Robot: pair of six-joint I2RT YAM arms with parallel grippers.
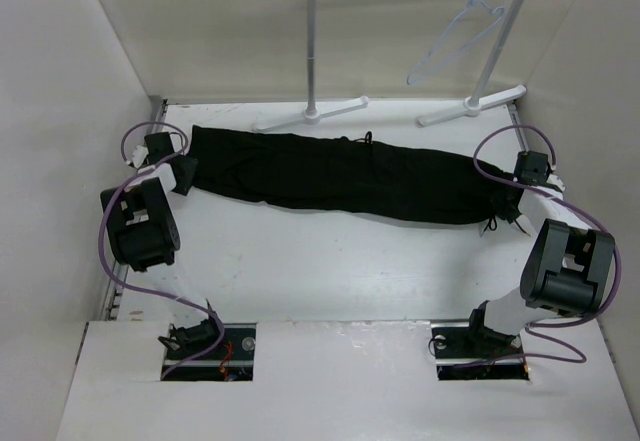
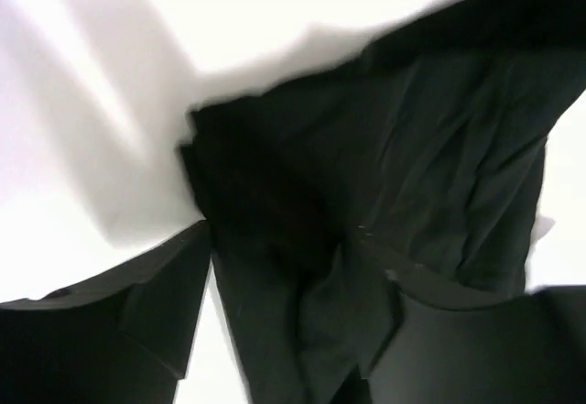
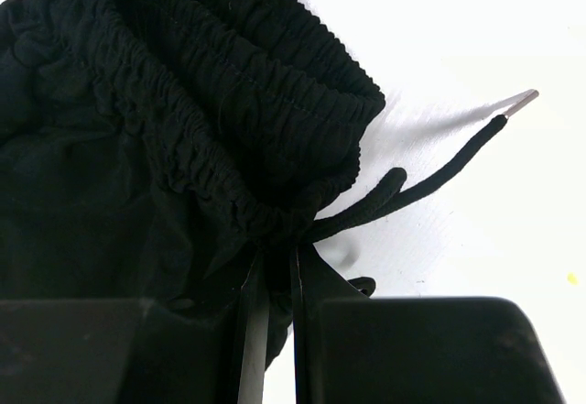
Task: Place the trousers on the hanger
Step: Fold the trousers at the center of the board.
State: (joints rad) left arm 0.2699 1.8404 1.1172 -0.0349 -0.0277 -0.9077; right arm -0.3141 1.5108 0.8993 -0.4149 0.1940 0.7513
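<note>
We see the black trousers point(image 1: 340, 176) lying stretched across the white table point(image 1: 330, 271), leg ends at the left and waistband at the right. The hanger point(image 1: 455, 41) hangs by its hook from the bar of the white rack point(image 1: 313, 41) at the back right, well apart from the cloth.

Only the top view shows the hanger, the rack and both arms at once. There the left gripper point(image 1: 185, 173) sits at the leg end and the right gripper point(image 1: 510, 211) at the waist end.

The left wrist view alone shows the left gripper point(image 2: 284, 267) with its fingers point(image 2: 137, 312) spread wide and dark cloth lying loose between them.

The right wrist view alone shows the gathered elastic waistband and a drawstring point(image 3: 439, 170) with a pale tip trailing onto the table. The right gripper point(image 3: 272, 276) is nearly closed, pinching the waistband.
</note>
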